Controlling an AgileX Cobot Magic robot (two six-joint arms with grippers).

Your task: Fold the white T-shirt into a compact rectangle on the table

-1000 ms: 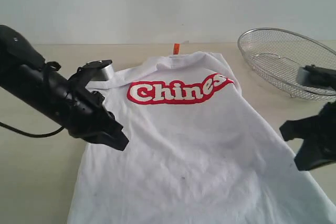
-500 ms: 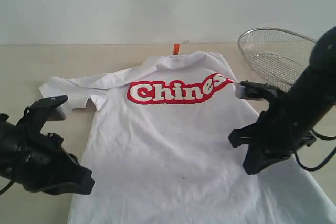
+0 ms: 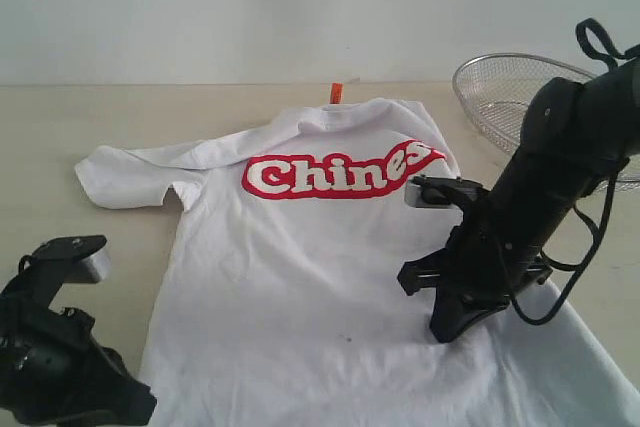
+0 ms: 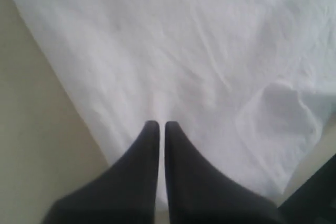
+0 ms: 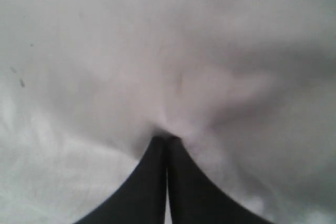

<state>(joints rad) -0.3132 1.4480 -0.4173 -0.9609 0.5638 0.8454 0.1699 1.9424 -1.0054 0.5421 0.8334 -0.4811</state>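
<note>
The white T-shirt (image 3: 330, 277) lies face up and spread flat on the table (image 3: 60, 127). Its red lettering (image 3: 340, 175) and orange neck tag (image 3: 337, 93) are at the far end, and one sleeve (image 3: 130, 172) is spread to the left. My left gripper (image 3: 143, 409) (image 4: 158, 124) is shut, low at the shirt's near left edge, with cloth (image 4: 199, 51) below it. On the shirt's right side my right gripper (image 3: 442, 332) (image 5: 167, 138) is shut, tips down on the fabric (image 5: 157, 51), which puckers around them. Whether cloth is pinched cannot be told.
A silver wire-mesh basket (image 3: 500, 97) stands at the back right, behind the right arm. Bare tabletop (image 4: 31, 129) runs along the shirt's left edge. A pale wall backs the table.
The left arm has swung from above the left sleeve down to the near left corner, uncovering the sleeve. The right arm has come in from the right edge onto the shirt.
</note>
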